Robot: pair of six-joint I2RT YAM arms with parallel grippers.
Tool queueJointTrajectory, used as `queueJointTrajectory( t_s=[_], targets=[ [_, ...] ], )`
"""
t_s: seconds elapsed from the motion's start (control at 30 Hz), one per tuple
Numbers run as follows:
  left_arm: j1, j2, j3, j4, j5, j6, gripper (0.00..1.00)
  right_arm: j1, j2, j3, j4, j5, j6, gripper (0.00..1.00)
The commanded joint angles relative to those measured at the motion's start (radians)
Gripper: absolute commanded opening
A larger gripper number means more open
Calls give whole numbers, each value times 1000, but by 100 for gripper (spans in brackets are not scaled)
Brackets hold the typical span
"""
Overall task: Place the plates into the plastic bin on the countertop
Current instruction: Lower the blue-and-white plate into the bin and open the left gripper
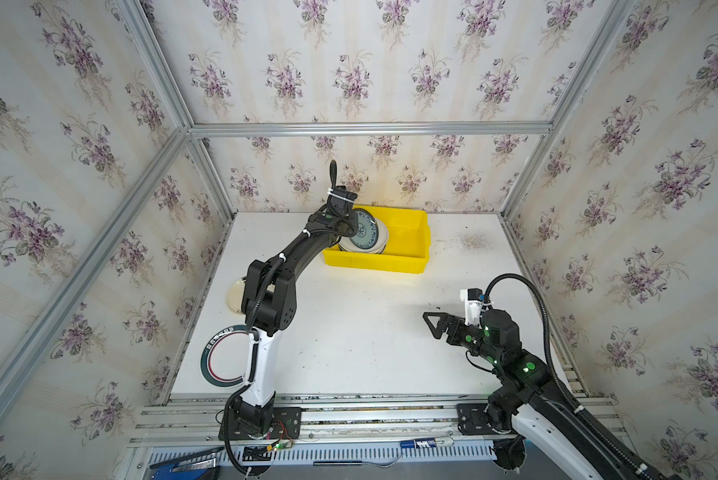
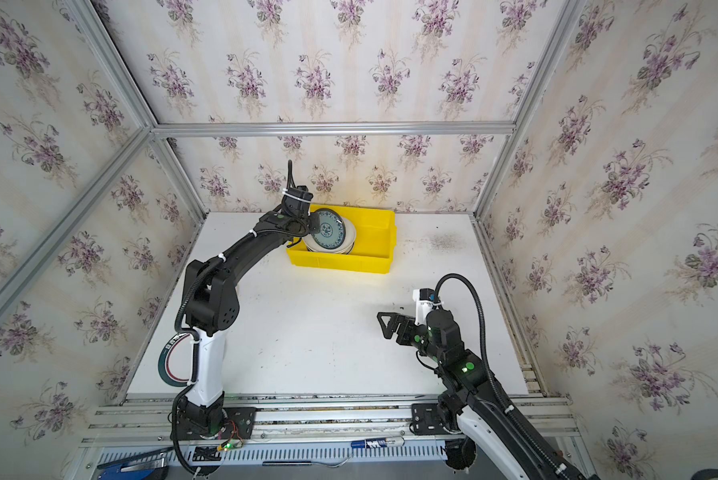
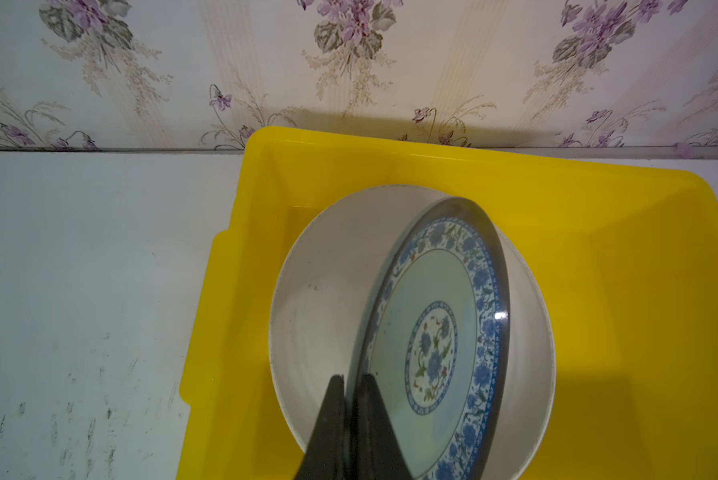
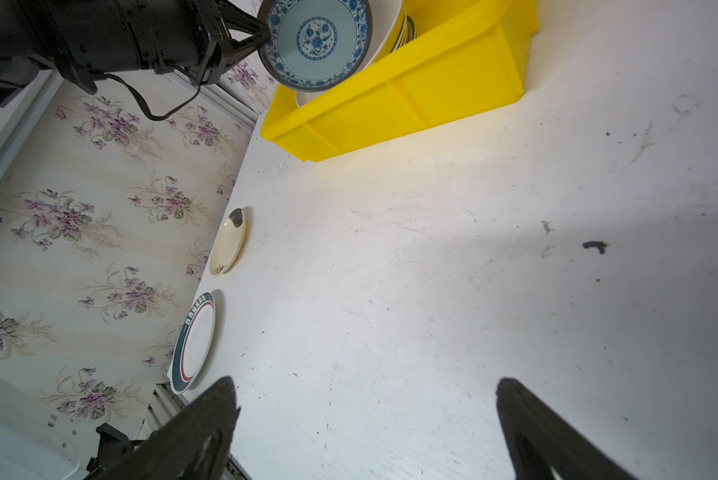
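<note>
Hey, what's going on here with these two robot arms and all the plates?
The left gripper is shut on the rim of a blue floral plate, holding it tilted on edge over the yellow bin, above white plates already stacked inside. The right gripper hangs open and empty over the countertop. Two plates are not yet binned: a cream plate and a green-rimmed plate lie flat near the countertop's left edge.
</note>
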Motion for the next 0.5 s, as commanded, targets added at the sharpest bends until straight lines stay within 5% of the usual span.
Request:
queueJointTrajectory(
  t_s=[0.0,0.1,0.17,0.2,0.23,0.47],
  targets=[
    [2,14,18,6,-13,21,9,-2,46,15,51,-13,12,99],
    [4,30,26,6,-28,23,28,-2,98,33,59,-19,6,99],
    [4,33,27,6,-61,25,62,-2,119,48,57,-17,-1,99],
    [4,33,28,6,-77,31,93,-2,126,55,58,-17,-6,99],
    [5,33,33,6,-83,45,99,-3,131,61,61,-16,-8,99],
    [2,-59,32,8,-108,98,100,-4,135,62,105,-7,-14,99]
  ],
)
